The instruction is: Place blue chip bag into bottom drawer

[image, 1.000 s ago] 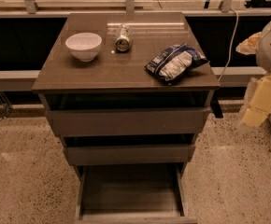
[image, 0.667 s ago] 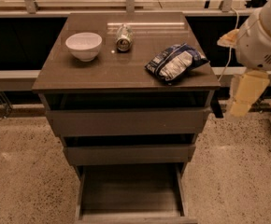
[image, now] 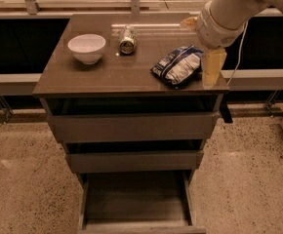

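Note:
The blue chip bag, dark blue with silvery-white panels, lies on the right part of the cabinet top. My gripper hangs from the white arm that comes in from the upper right. It sits just right of the bag, over the top's right edge, close to the bag or touching it. The bottom drawer is pulled out at the foot of the cabinet, a shallow tray with nothing in it.
A white bowl stands at the left of the top and a small metal can lies behind the middle. Two wider drawers show their fronts above the bottom one. Speckled floor surrounds the cabinet; a rail runs behind.
My arm has swung left from the right edge of the view and now has the gripper beside the chip bag. The bag, bowl, can and drawers have not moved.

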You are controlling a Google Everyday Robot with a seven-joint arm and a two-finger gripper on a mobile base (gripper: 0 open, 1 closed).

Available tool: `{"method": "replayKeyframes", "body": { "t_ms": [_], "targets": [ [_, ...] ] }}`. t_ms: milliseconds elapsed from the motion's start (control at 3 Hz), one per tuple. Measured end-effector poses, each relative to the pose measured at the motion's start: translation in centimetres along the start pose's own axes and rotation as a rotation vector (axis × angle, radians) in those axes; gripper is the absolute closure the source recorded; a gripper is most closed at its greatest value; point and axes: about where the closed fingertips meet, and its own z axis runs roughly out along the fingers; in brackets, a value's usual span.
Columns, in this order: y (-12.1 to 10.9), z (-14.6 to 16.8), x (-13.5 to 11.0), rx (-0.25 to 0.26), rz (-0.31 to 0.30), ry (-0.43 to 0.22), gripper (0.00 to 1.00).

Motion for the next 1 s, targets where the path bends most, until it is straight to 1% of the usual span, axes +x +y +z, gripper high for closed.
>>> {"method": "replayKeyframes", "body": {
  "t_ms": [333, 667, 1000],
  "targets": [
    [-3.2, 4.4, 0.7, -0.034, -0.065, -0.018, 0.18],
    [-4.0, 8.6, 1.8, -0.096, -0.08, -0.028, 0.41],
    [-3.6, 11.5, 2.3, -0.149, -0.102, -0.024, 0.64]
  ]
}}
